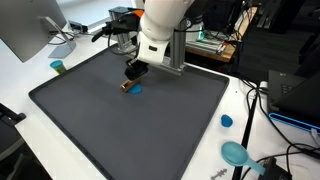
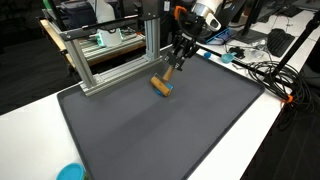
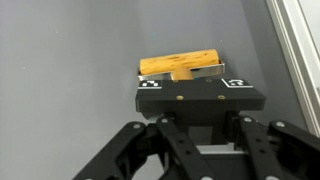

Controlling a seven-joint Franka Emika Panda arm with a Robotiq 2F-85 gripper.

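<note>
A wooden roller lies with its head on a flat piece of blue dough on the dark grey mat (image 1: 150,130), seen in both exterior views (image 1: 130,88) (image 2: 160,85). My gripper (image 2: 178,60) (image 1: 134,70) hangs just above it, and the roller's thin handle runs up into the fingers. It looks shut on that handle. In the wrist view the wooden head (image 3: 180,65) shows just beyond a black marked block on the gripper (image 3: 195,88), which hides the fingertips and the handle.
An aluminium frame (image 2: 110,50) (image 1: 176,55) stands at the mat's back edge, close behind the arm. On the white table lie a teal cup (image 1: 58,67), a blue cap (image 1: 227,121) and a teal scoop (image 1: 237,153). A monitor (image 1: 25,30) and cables (image 2: 265,75) stand around.
</note>
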